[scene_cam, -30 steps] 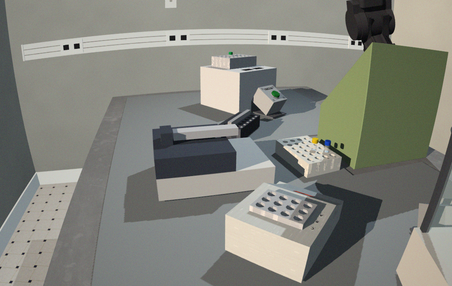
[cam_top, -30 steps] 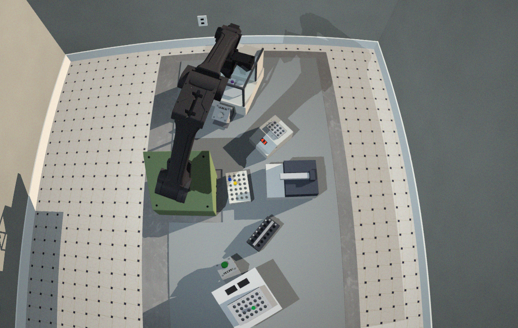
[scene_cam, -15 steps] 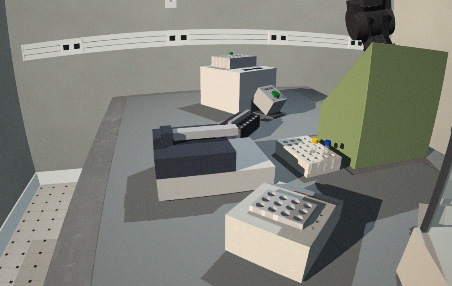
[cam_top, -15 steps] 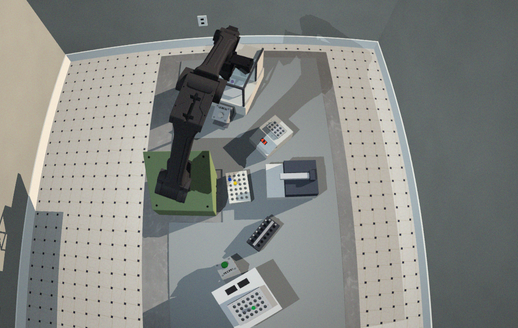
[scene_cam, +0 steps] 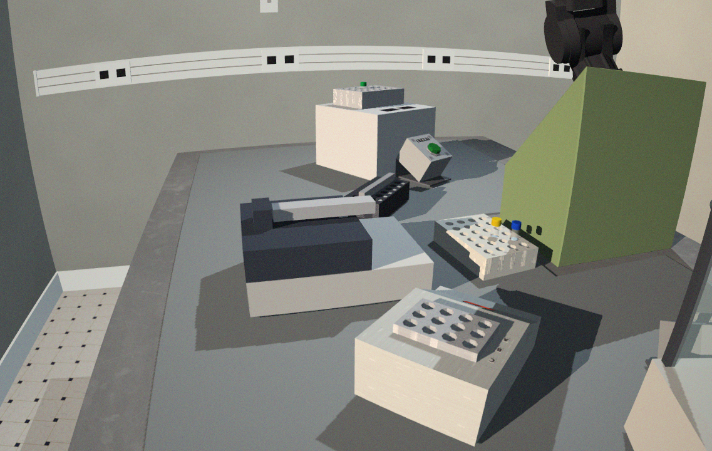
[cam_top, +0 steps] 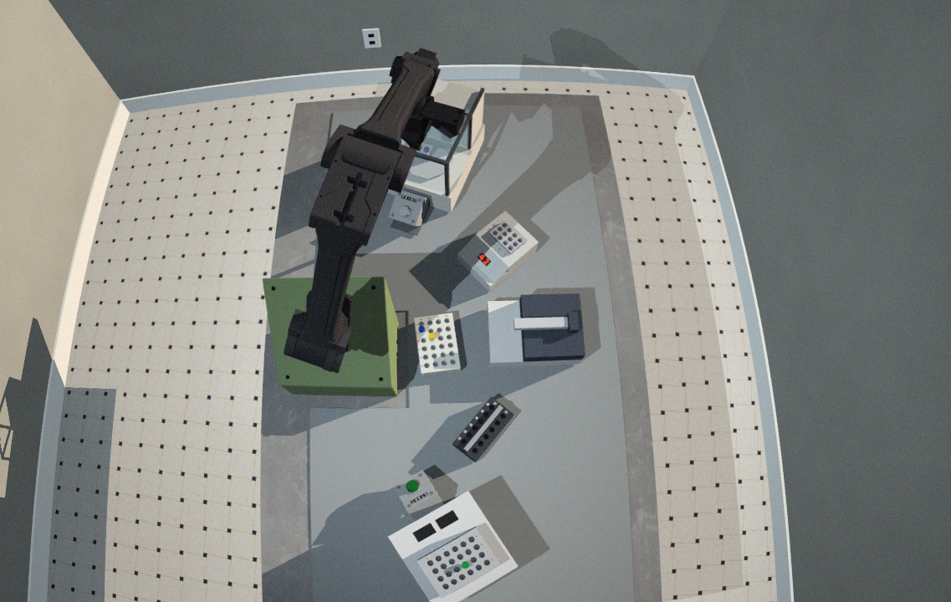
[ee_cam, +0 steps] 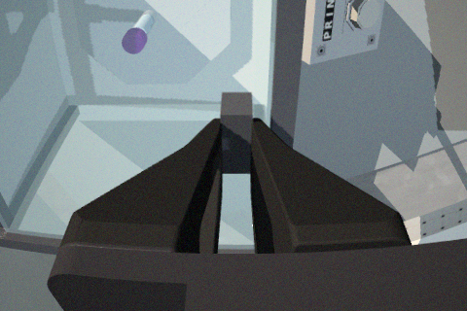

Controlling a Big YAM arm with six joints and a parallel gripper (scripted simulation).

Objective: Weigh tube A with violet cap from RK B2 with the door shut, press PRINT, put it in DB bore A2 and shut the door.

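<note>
In the wrist view my gripper (ee_cam: 236, 133) is shut on the dark handle (ee_cam: 236, 102) of the balance's glass door. The door pane's edge lies close beside the dark front frame bar (ee_cam: 288, 44); I cannot tell if it is fully shut. Tube A, violet cap (ee_cam: 134, 40) (cam_top: 426, 150), stands on the pan under the glass, left of and beyond my fingers. The PRINT key (ee_cam: 367, 12) (cam_top: 405, 211) is on the balance's front, to the right in the wrist view. The balance (cam_top: 446, 201) (scene_cam: 649, 392) stands at the back. The dry block (cam_top: 489, 274) (scene_cam: 419, 381) shows no tube in its bores. The balance's lamp is not visible.
The tube rack (cam_top: 455, 364) (scene_cam: 506, 268) holds a blue-capped and a yellow-capped tube. The spectrophotometer (cam_top: 504, 344) (scene_cam: 319, 297), magnet block (cam_top: 483, 428) and mixer (cam_top: 403, 538) (scene_cam: 347, 139) stand farther along. The balance's dark upright frame (cam_top: 447, 176) (scene_cam: 694, 274) rises beside my arm.
</note>
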